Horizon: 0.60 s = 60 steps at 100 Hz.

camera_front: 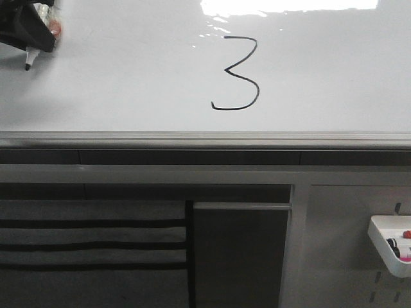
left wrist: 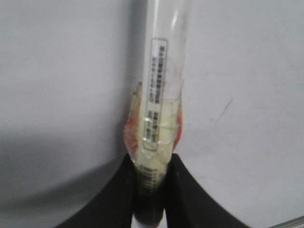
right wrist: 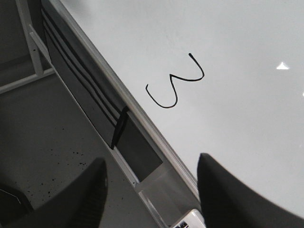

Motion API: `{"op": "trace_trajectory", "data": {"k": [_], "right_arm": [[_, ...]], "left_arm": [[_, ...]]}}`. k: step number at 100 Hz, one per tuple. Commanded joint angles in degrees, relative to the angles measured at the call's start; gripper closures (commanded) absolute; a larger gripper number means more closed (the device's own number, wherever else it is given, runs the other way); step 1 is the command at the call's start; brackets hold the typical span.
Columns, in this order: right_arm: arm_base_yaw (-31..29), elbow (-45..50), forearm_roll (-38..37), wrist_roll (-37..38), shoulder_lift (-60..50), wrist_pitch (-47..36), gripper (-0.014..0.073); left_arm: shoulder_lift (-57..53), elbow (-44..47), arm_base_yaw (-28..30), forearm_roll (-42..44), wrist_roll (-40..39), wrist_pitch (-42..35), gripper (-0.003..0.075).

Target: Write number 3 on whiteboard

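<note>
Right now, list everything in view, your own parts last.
whiteboard: one, glossy white, fills the upper front view, grey rail along its lower edge.
number 3: one, black line, on the whiteboard right of centre.
marker: one, pale barrel with dark tip, held at the board's upper left.
pegboard panel: one, grey, lower right below the rail.
tray: one, white, on the pegboard panel, small items inside.
left gripper: black, shut on the marker.
right gripper: black, open, holding nothing.

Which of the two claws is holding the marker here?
The left claw, shut on the marker at the whiteboard's upper left; the right claw is open and empty.
</note>
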Motion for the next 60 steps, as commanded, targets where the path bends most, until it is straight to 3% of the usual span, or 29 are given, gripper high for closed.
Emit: {"op": "trace_trajectory", "data": {"k": [1, 19, 34, 44, 60], "right_arm": [[-0.37, -1.70, 0.56, 0.14, -0.24, -2.94, 0.0221], [-0.37, -1.70, 0.56, 0.14, -0.24, -1.74, 0.0221], [-0.37, -1.70, -0.02, 0.69, -0.38, -0.43, 0.0221], [-0.37, -1.70, -3.25, 7.46, -1.23, 0.93, 0.0221], [-0.37, -1.40, -13.20, 29.47, -3.97, 3.64, 0.0222]], "left_arm": [[-1.89, -1.56, 0.19, -1.36, -0.59, -3.24, 0.0608], [-1.89, -1.56, 0.19, -1.23, -0.59, -3.24, 0.0394], [-2.74, -2.25, 0.19, 1.26, -0.59, -2.19, 0.0340], [-5.08, -4.12, 0.19, 7.73, -0.59, 2.70, 0.0340], [-11.88, -8.23, 0.19, 14.37, -0.59, 14.63, 0.0343]]}}
